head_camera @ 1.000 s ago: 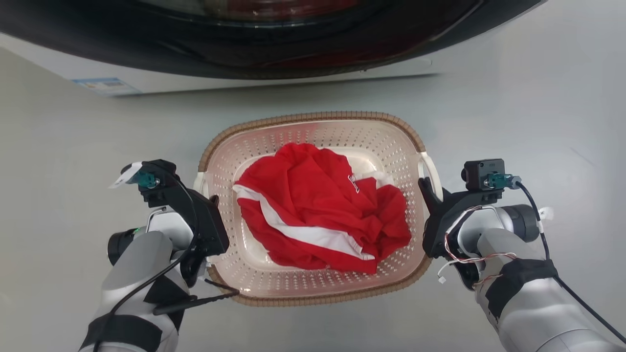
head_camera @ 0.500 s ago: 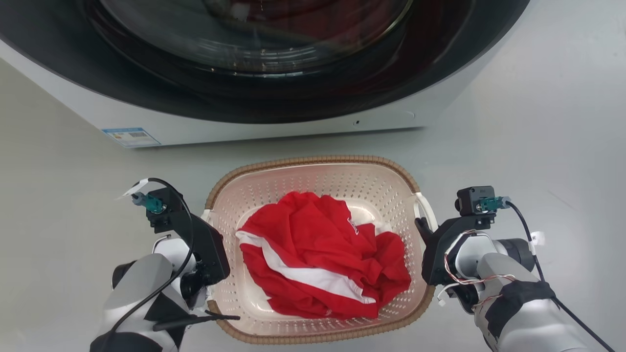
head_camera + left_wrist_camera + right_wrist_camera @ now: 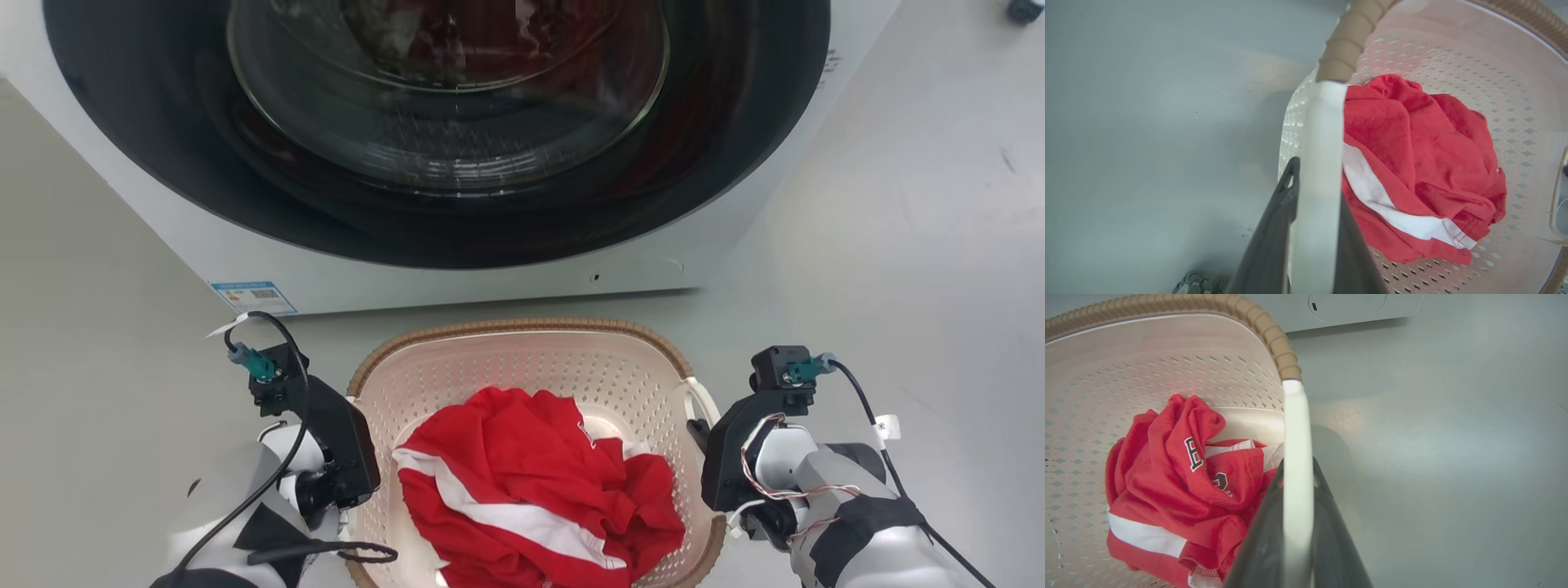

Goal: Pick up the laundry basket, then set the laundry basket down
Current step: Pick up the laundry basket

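You had the laundry basket (image 3: 522,328), a red shirt (image 3: 531,482) heaped inside, just in front of the washing machine (image 3: 490,282) above the grey floor (image 3: 898,245), with your left gripper (image 3: 1316,196) clamping its jaws on the left handle (image 3: 1323,122) and your right gripper (image 3: 1298,477) clamping on the right handle (image 3: 1295,416).

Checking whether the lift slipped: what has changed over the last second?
The head camera shifted: more washing machine shows, the laundry basket sits lower in frame. The left gripper and right gripper stay shut on its handles; the red shirt lies unchanged.
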Controlling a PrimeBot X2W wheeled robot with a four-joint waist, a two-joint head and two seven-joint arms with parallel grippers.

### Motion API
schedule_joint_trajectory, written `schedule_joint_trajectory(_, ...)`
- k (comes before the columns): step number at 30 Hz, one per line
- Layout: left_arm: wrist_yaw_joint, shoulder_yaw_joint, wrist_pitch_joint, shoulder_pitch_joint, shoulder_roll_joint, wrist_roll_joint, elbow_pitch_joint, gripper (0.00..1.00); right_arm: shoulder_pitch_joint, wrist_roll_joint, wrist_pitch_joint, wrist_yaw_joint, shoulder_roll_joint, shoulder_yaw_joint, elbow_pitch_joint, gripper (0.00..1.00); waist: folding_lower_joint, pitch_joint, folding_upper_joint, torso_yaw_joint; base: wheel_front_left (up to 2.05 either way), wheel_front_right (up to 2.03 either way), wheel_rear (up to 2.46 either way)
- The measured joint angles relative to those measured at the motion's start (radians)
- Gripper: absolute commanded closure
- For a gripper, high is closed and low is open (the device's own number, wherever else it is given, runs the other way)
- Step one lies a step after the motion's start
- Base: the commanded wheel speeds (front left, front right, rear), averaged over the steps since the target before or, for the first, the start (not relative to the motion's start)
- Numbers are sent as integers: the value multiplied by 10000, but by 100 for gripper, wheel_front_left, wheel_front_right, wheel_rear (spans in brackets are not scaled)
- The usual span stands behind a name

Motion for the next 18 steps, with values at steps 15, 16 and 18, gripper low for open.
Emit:
schedule_joint_trajectory(15,86,21,1078,255,61,-362,111,100,293,888,1465,-10,-59,408,-54,100,1,-1395,-1,-4,0,0,0)
schedule_joint_trajectory(16,86,21,1078,255,61,-362,111,100,293,888,1465,-10,-59,408,-54,100,1,-1395,-1,-4,0,0,0)
schedule_joint_trajectory(18,86,33,1137,300,79,-433,113,100,284,1012,1611,-15,-63,414,-52,100,0,-1549,-1,-18,0,0,0)
